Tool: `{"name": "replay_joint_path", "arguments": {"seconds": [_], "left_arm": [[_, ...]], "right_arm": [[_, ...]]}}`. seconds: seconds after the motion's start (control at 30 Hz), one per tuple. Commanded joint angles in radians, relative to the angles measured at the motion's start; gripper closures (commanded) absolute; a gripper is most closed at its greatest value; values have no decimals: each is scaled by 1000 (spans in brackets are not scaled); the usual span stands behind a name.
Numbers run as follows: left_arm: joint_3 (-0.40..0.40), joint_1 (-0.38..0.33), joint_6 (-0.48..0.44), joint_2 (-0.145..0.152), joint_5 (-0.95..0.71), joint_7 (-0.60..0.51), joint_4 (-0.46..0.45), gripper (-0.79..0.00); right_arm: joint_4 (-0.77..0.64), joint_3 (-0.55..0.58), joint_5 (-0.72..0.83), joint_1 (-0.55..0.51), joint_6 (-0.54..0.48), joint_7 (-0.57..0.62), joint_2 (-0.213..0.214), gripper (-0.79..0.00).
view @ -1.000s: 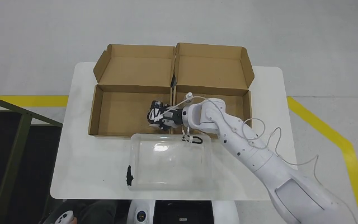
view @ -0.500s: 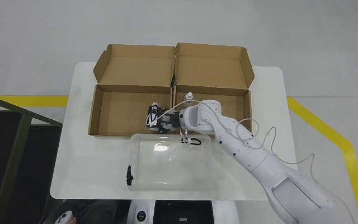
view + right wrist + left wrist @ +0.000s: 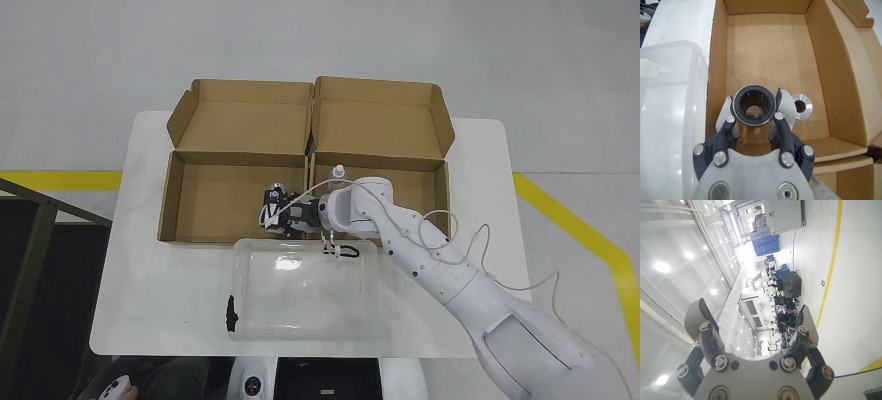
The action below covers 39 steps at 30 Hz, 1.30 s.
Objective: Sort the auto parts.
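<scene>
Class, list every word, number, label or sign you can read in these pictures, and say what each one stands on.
None can be read.
Blue cabinet: white lettering, too blurred to read.
Dark floor marker: too small to read.
White label near the cardboard boxes: print too small to read.
Boxes, clear bin, black ring: no print visible.

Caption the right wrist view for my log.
Right tool shut on a black ring over an open cardboard box, a silver disc beside it, a clear tub alongside.
</scene>
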Motion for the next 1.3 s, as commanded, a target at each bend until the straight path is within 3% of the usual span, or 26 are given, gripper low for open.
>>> {"name": "replay_joint_path", "arguments": {"seconds": [0.0,0.6,1.27], "left_arm": [[0,0,0,0,0,0,0,-785],[0,0,0,0,0,0,0,-785],[0,0,0,0,0,0,0,-785]], "right_arm": [[1,1,-6,1,-3,0,-1,-308],[-37,28,-34,-5,-25,-11,-3,-351],[-242,163,-13,-74,-21,-39,31,-382]]}}
